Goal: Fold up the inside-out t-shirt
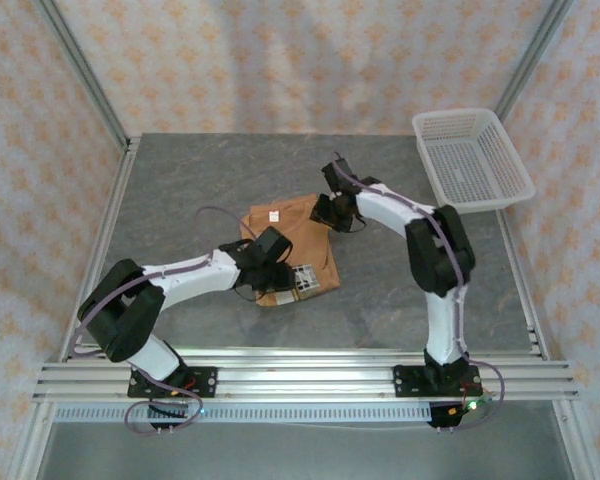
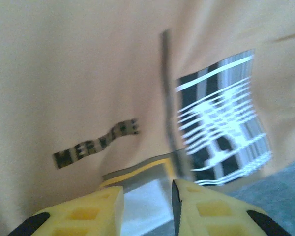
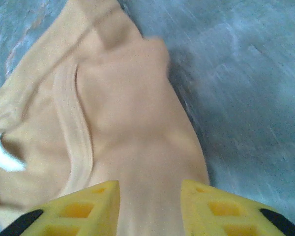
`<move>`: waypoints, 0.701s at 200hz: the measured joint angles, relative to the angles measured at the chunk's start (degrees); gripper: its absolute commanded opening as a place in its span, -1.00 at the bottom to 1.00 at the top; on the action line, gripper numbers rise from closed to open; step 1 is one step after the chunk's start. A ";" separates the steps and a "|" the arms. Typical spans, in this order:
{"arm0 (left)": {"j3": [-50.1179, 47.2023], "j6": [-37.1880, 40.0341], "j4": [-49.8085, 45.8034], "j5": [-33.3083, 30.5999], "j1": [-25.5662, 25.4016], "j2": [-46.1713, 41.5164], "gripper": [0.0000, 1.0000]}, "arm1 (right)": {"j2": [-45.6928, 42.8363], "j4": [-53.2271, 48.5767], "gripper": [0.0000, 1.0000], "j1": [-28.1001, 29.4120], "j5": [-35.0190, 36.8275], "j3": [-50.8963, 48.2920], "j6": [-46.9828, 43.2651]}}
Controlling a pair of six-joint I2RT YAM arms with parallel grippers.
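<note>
Right tool (image 3: 148,188) parted above t-shirt (image 1: 295,225), elbow raised, left tool (image 2: 146,190) narrowly parted, arm stretched low.

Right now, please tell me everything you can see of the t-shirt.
The t-shirt is orange-tan soft cloth, folded into a rough rectangle, lying on the grey table. A small white label shows on top, a black-and-white print at its near corner. The left tool and the right tool are over its edges.

Orange-tan t-shirt (image 1: 298,232) with black-and-white striped print (image 2: 223,125), dark lettering (image 2: 96,143) and white neck label (image 1: 273,215); grey marbled tabletop (image 1: 180,200); white mesh basket (image 1: 470,160); yellow, black-tipped left claw (image 2: 147,209) and right claw (image 3: 150,204); pale, orange-flowered walls (image 1: 280,60).
</note>
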 measured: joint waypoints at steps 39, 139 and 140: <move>5.51 0.42 0.00 1.27 5.66 0.50 -0.36 | -15.41 4.26 -0.34 2.80 -1.49 -15.58 3.43; 24.59 3.93 -0.83 1.95 17.73 23.85 -0.48 | -23.17 16.68 -0.83 10.01 1.77 -40.48 14.12; 24.57 4.00 -0.96 1.95 17.88 23.98 -0.48 | -23.30 16.76 -0.83 10.01 1.75 -40.65 14.21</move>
